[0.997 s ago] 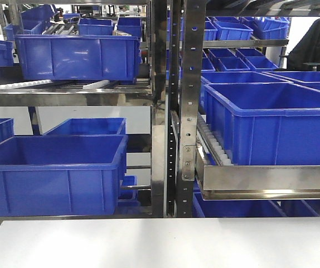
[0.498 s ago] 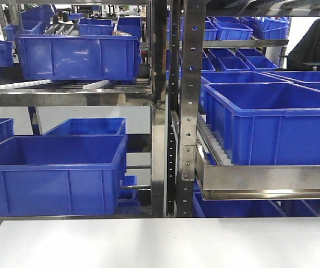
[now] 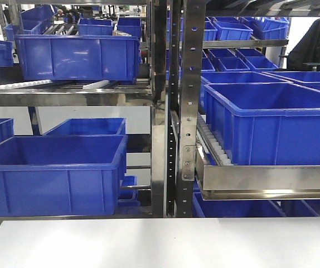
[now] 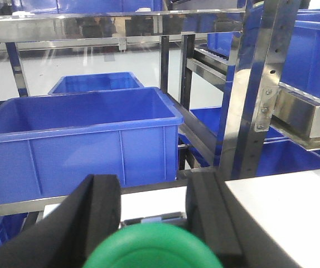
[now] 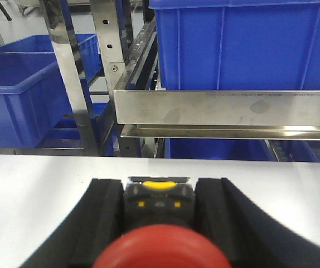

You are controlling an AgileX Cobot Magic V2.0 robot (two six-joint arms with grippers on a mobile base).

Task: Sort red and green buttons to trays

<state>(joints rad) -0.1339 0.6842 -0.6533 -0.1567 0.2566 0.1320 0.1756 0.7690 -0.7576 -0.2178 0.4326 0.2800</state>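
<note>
In the left wrist view my left gripper (image 4: 153, 192) is shut on a green button (image 4: 154, 248). Its round green cap fills the bottom of the view, and its grey body sits between the black fingers (image 4: 96, 218). In the right wrist view my right gripper (image 5: 159, 187) is shut on a red button (image 5: 159, 248). Its dark body with yellow marks is clamped between the black fingers (image 5: 101, 212). Both grippers are held above the white table (image 5: 37, 190). The green and red trays are out of view. Neither gripper shows in the front view.
A steel rack (image 3: 179, 111) stands just behind the white table (image 3: 160, 243) and holds deep blue crates, one at the left (image 3: 51, 173) and one at the right (image 3: 271, 125). A steel shelf rail (image 5: 227, 109) juts out ahead of my right gripper.
</note>
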